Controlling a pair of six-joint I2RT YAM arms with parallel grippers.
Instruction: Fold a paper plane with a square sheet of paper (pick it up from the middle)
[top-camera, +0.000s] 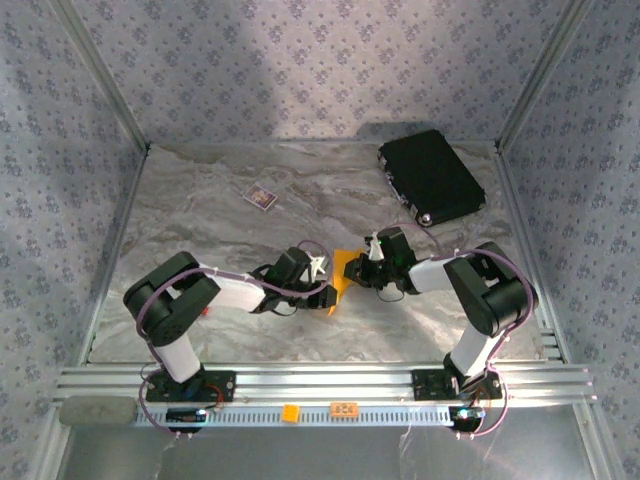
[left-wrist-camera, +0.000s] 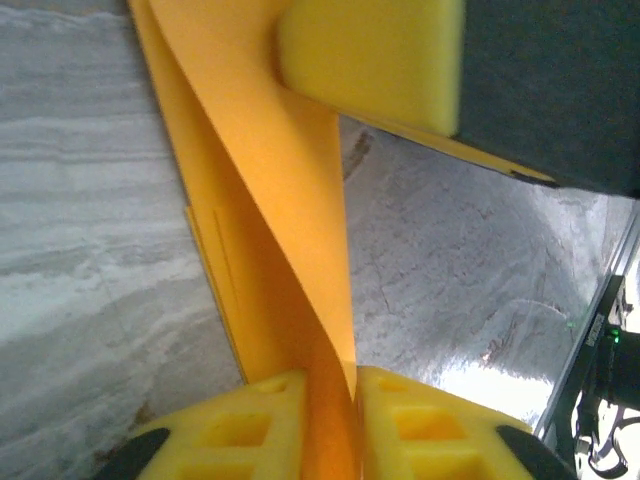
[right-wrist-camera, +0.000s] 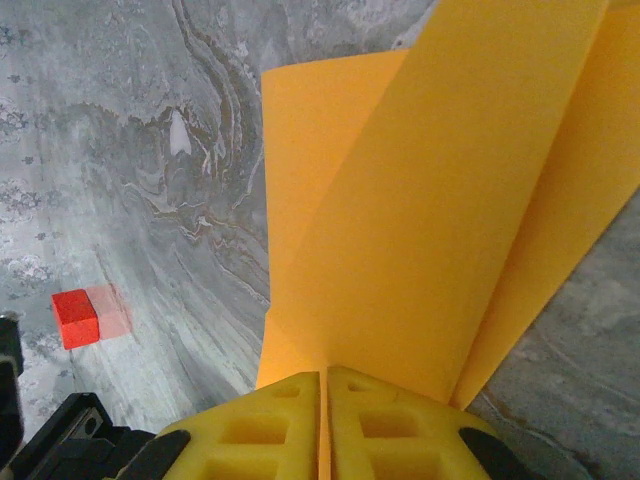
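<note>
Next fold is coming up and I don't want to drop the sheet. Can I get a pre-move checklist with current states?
1. Right gripper shut on the paper: ok.
2. Left gripper firm on the paper: cannot tell. The paper runs through its jaws, which stand slightly apart.
3. Paper reaches from one gripper to the other: ok.
4. Red block apart from the paper: ok.
5. Black case well away from both arms: ok.
6. Crease alignment: cannot tell.
</note>
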